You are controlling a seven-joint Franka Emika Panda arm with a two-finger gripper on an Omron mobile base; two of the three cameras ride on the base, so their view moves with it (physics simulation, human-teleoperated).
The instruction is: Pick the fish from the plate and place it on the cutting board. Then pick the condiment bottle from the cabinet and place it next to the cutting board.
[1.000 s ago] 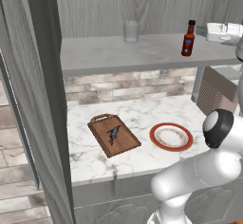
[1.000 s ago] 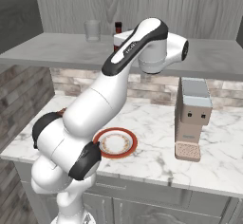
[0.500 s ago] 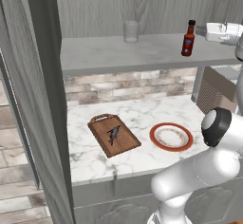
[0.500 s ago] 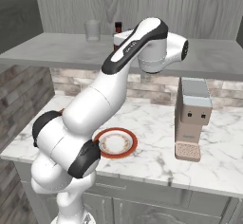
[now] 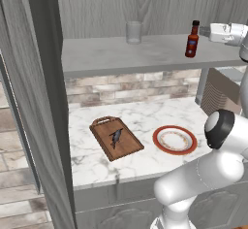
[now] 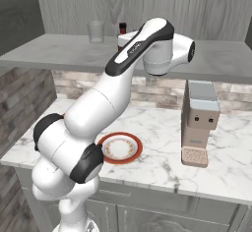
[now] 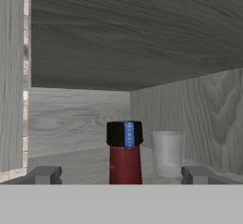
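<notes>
Dark finger tips stand spread wide, empty, the gripper (image 7: 121, 174) just short of our condiment bottle (image 7: 125, 153), whose black cap rises between them in the hand view. Nearest us on the marble bench (image 5: 145, 161) lie the plate (image 5: 175, 139), bare, and the cutting board (image 5: 116, 138) with the fish (image 5: 116, 136) already on it, so we judge the first half done. Farther up, on the cabinet (image 5: 145, 53) shelf, the bottle stands upright, the clear glass (image 5: 133, 32) well apart from it. We are at the bottle pick: next we should ease forward until the fingers (image 7: 45, 174) flank the bottle's body, then clench.
</notes>
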